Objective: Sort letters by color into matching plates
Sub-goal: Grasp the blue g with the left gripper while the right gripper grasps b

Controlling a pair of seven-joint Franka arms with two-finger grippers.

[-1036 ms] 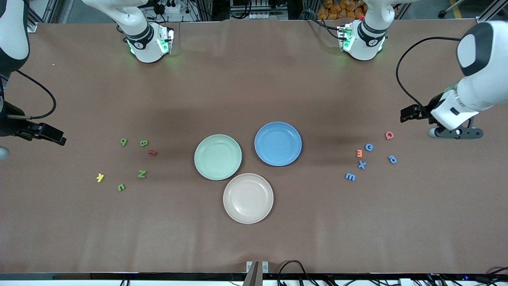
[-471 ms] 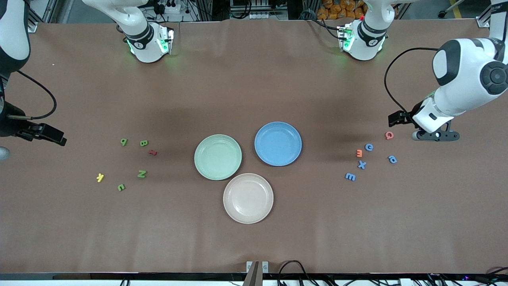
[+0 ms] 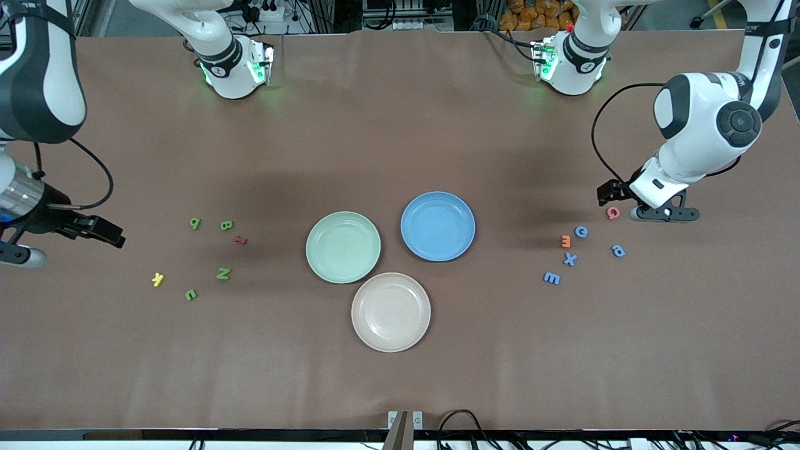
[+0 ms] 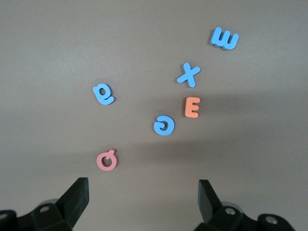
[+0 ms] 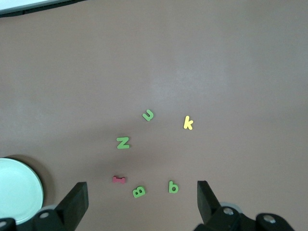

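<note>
Front view shows three plates clustered at the middle of the table (image 3: 400,387): the mint green plate (image 3: 343,247), the blue plate (image 3: 437,225) and the beige-pink plate (image 3: 390,312), all three empty. No letter has yet been sorted. Toward the left arm's end lie six letters: a pink one (image 3: 613,213), an orange E (image 3: 565,240), and four blue ones, including the blue X (image 3: 569,259) and the blue m (image 3: 551,278). Toward the right arm's end lie four green letters, among them the green N (image 3: 223,273), with a yellow k (image 3: 157,279) and a dark red piece (image 3: 240,240). Change noted over the last second: the left gripper (image 3: 628,201) has travelled in from the table edge and now hangs just beside the pink letter, jaws apart and holding nothing; the left wrist view confirms the pink letter (image 4: 107,160) lying close ahead of the spread fingers (image 4: 77,195). The right gripper (image 5: 139,202) has shifted only slightly inward at its own table edge, jaws likewise apart and empty, well apart from the green group. Assessment: the left arm appears to be lining up a first pick, probably the pink letter for the beige-pink plate. The piece is very small, so centring before descent matters.
</note>
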